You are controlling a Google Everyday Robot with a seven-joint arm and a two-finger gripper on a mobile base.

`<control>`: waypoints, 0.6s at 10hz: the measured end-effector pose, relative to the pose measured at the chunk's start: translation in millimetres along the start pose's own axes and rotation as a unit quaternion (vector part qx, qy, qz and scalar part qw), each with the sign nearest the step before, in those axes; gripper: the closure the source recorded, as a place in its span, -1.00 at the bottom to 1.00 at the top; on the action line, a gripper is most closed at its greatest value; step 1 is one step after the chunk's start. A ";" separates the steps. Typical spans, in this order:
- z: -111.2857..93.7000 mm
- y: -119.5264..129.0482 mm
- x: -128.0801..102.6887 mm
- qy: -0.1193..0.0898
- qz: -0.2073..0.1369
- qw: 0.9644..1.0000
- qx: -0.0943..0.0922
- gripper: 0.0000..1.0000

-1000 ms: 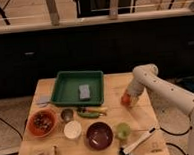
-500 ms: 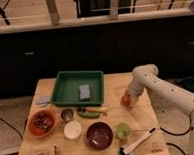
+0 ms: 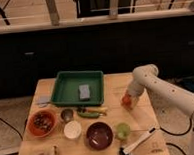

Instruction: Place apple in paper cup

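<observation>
Rightward on the table [image 3: 143, 120], the gripper [image 3: 128, 96] clamps the small, round, red-orange apple [image 3: 126, 102].

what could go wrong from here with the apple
The gripper is shut on the apple near the right edge of the table; a slip could roll it off. The apple looks narrower than the white cup, but it may still tip the cup or miss. The carry could clip the maroon bowl.
</observation>
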 end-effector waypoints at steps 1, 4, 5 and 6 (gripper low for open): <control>-0.4 0.9 2.0 0.001 0.001 1.000 0.001 1.00; -4.3 -0.5 0.4 0.005 0.000 1.000 0.005 0.99; -4.0 0.0 1.0 0.006 0.002 1.000 0.006 0.97; -3.5 -0.5 1.1 0.006 0.003 1.000 0.008 0.96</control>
